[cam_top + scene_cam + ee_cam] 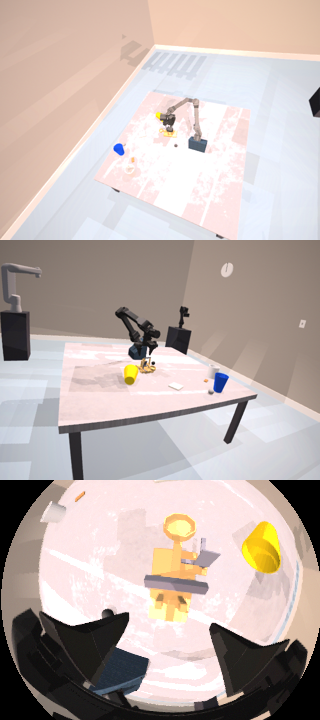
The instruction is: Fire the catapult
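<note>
The wooden catapult [173, 134] [148, 370] [162, 559] stands on the table, with its arm lowered. Its round scoop [153, 367] [179, 526] sits low past one end of the base and looks empty. A dark ball [175, 145] [153, 362] [108, 613] lies on the table between the catapult and the robot's base. A light grey ball [124, 144] [210, 391] lies by the blue cup. The white mug [213, 371] [54, 513] stands upright. My gripper [145, 354] [170, 620] is wide open and empty, above the catapult's end away from the scoop.
A yellow cup [158, 115] [130, 373] [263, 550] lies on its side by the catapult. A blue cup [118, 149] [220, 383] stands near the table edge. A small orange block [132, 159] [206, 380] [80, 496] lies near the mug. A flat white square [142, 133] [176, 386] lies on the table.
</note>
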### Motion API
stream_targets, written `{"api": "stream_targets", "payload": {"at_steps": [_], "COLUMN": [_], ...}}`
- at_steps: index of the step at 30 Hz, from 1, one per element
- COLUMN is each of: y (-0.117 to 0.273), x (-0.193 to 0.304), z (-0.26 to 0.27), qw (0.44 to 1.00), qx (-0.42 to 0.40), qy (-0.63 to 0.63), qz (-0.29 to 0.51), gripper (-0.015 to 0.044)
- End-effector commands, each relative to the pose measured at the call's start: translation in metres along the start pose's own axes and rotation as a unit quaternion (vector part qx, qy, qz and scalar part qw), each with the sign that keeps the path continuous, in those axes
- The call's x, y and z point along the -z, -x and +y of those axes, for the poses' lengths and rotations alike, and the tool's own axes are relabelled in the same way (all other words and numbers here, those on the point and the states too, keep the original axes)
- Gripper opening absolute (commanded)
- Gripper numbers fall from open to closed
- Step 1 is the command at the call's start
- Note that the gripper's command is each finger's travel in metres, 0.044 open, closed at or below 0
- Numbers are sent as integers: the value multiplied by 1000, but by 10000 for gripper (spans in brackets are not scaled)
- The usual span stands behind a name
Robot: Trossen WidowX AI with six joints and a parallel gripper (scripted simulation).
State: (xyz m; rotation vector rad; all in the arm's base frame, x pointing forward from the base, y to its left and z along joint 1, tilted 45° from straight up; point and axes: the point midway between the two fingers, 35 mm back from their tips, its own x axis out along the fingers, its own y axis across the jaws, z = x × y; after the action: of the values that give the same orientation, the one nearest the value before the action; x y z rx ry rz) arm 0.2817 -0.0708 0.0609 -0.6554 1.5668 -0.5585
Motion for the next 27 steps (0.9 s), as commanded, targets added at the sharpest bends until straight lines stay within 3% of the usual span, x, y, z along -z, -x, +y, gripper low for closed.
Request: {"api": "stream_targets", "payload": {"at_steps": [1,27], "y": [-23,-59], "x": [6,6], "z": [-1,-1], "qw": [1000,1000], "qx": [4,4], "qy": [4,4], "qz": [7,7], "gripper": [440,440]}}
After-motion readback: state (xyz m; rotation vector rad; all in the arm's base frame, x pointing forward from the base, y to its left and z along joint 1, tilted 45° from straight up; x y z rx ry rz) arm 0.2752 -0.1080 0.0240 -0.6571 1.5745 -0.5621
